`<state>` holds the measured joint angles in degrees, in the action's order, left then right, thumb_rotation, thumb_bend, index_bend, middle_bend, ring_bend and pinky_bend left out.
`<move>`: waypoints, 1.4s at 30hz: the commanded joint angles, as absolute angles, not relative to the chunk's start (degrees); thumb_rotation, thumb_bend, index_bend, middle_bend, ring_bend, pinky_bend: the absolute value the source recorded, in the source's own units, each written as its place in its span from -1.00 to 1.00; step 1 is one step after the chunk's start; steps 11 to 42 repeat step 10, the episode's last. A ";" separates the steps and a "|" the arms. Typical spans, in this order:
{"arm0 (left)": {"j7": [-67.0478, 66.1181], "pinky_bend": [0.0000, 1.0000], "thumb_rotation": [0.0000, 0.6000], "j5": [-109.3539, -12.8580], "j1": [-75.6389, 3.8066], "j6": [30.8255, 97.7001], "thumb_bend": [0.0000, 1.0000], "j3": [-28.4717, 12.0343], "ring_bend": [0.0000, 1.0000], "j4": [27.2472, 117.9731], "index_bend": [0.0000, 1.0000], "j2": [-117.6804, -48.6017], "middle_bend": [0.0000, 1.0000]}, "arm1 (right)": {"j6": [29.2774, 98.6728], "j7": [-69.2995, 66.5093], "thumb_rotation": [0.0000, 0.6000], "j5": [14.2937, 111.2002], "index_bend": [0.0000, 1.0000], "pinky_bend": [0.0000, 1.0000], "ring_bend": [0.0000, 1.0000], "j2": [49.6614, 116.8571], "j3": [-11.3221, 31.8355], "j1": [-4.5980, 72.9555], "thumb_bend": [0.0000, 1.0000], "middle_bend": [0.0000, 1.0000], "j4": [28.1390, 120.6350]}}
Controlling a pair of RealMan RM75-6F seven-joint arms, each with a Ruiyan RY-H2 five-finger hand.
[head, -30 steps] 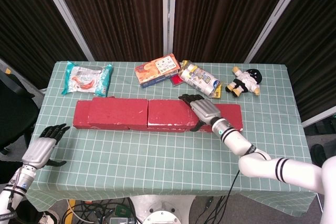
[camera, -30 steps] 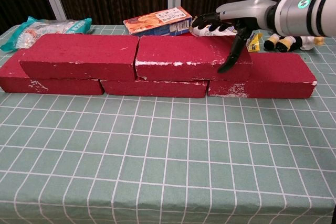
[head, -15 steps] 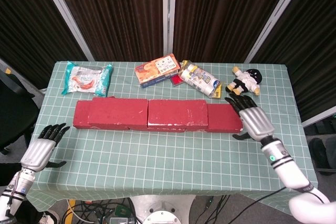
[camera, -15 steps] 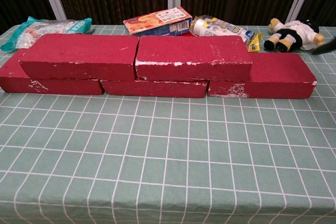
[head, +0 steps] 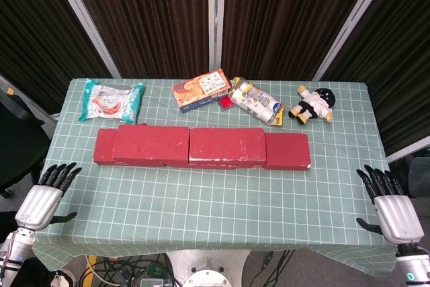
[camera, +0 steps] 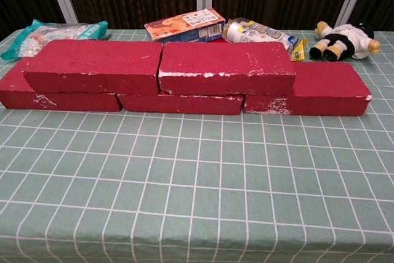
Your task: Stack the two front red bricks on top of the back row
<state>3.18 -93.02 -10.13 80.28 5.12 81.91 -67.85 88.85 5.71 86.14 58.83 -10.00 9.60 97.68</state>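
Two red bricks (camera: pixel 160 66) atop back row (camera: pixel 332 90)

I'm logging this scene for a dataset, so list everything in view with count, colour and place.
upper bricks: two, red, side by side on the bottom row
bottom bricks: three, red, in a row mid-table
snack bag: one, teal, back left
snack box: one, orange, back centre
printed pack: one, white and yellow, beside the box
plush doll: one, white and black, back right
tablecloth: one, green checked
left robot hand: front-left edge, holding nothing
right robot hand: front-right edge, holding nothing
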 commanded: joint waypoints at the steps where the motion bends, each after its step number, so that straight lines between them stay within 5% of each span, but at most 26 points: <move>1: 3.81 -1.00 1.00 -93.56 -9.42 81.21 -1.00 5.49 -1.00 81.41 -0.93 -68.04 -1.00 | 92.06 4.15 1.00 87.21 -1.00 -1.00 -1.00 60.65 -10.20 6.02 -1.00 -1.00 95.10; 42: 4.98 -1.00 1.00 -94.42 -8.28 82.79 -1.00 5.80 -1.00 80.35 -0.93 -68.73 -1.00 | 94.82 0.68 1.00 88.56 -1.00 -1.00 -1.00 61.64 -8.75 2.12 -1.00 -1.00 91.59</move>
